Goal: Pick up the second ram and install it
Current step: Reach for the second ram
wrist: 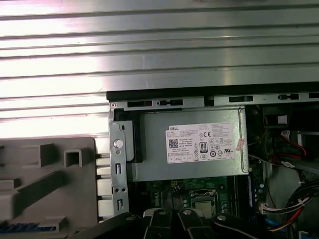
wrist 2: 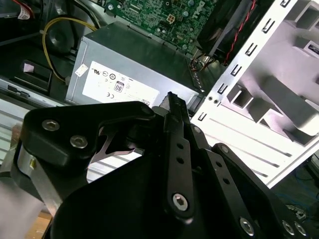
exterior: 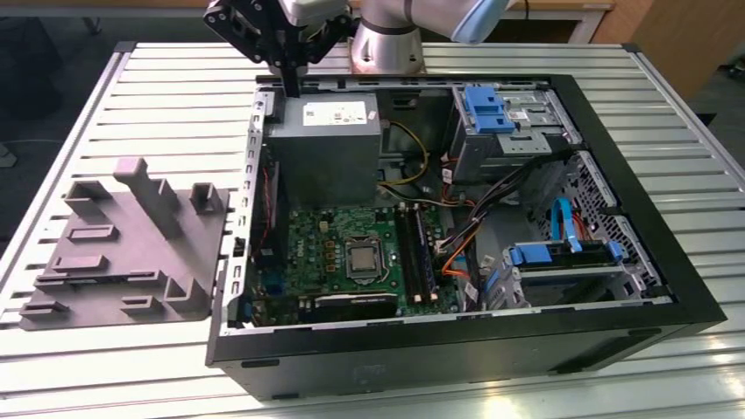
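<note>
On a slatted metal table [exterior: 140,78], wood-coloured furniture [exterior: 675,35] behind: one open computer case [exterior: 652,218], one grey fixture [exterior: 128,244], one power supply [exterior: 320,148], two blue drive brackets [exterior: 487,109]. Gripper [exterior: 288,85] hangs over the supply's far corner, fingers drawn together. The second ram [wrist: 27,228] appears as a bluish strip lying on the fixture in the first wrist view.

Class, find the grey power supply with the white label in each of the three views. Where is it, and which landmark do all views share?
Exterior view: power supply in the case's far corner, by the hand, beyond the motherboard.
Second wrist view: power supply between the yellow cable and the case's perforated edge.
First wrist view: power supply between the table slats and the motherboard.
Shared landmark: the grey fixture beside the case.
</note>
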Controlling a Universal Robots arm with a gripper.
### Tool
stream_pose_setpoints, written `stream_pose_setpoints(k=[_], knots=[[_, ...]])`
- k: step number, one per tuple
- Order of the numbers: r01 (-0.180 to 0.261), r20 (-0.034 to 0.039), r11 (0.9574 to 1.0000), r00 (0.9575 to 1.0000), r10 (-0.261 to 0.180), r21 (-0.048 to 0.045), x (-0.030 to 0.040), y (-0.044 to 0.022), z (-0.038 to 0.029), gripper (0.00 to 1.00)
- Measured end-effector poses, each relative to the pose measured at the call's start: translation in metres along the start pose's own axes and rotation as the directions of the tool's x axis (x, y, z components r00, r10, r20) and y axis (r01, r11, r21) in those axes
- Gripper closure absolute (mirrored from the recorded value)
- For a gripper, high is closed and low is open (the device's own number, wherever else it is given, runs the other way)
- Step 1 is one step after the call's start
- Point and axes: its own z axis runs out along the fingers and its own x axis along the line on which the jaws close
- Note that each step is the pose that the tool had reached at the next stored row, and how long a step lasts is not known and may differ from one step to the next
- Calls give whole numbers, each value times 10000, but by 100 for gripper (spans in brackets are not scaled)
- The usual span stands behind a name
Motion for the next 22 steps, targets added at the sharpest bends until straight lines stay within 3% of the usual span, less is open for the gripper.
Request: stream_pose_setpoints(k=[22], knots=[[0, 0, 10000, 10000, 0, 0, 79, -6, -2, 89]])
